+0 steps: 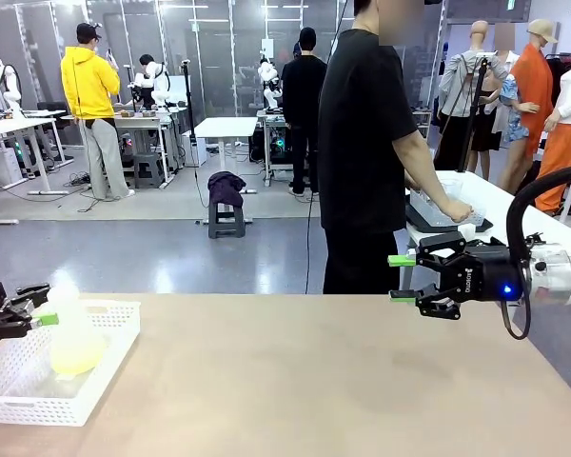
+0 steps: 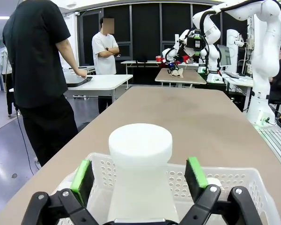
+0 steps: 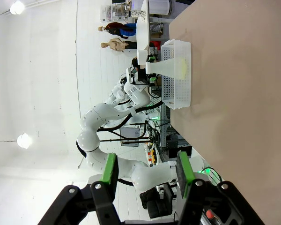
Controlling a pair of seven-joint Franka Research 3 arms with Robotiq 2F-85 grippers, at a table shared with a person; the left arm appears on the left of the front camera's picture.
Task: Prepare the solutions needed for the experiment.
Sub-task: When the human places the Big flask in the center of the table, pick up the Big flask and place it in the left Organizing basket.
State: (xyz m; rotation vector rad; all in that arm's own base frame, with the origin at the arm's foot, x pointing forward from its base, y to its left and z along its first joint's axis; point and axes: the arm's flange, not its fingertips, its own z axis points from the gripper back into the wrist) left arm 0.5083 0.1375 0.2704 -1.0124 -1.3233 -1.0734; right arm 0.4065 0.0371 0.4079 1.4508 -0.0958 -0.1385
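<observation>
A long tan table (image 1: 295, 381) is stretching across the scene, with a person (image 1: 366, 143) in black standing at its far side, facing away toward another table. A white perforated basket (image 1: 95, 367) is sitting at the table's left end, and a frosted white conical flask (image 1: 68, 333) is standing upright inside it. The solutions (image 1: 76, 357) are showing as a pale yellow layer through the flask's lower walls. The left gripper (image 2: 139, 174) is flanking the flask's neck with its jaws spread wide, the green pads (image 2: 82, 174) standing clear of the neck. The right gripper (image 1: 398, 278) is hovering above the table's right side, jaws parted, holding nothing.
</observation>
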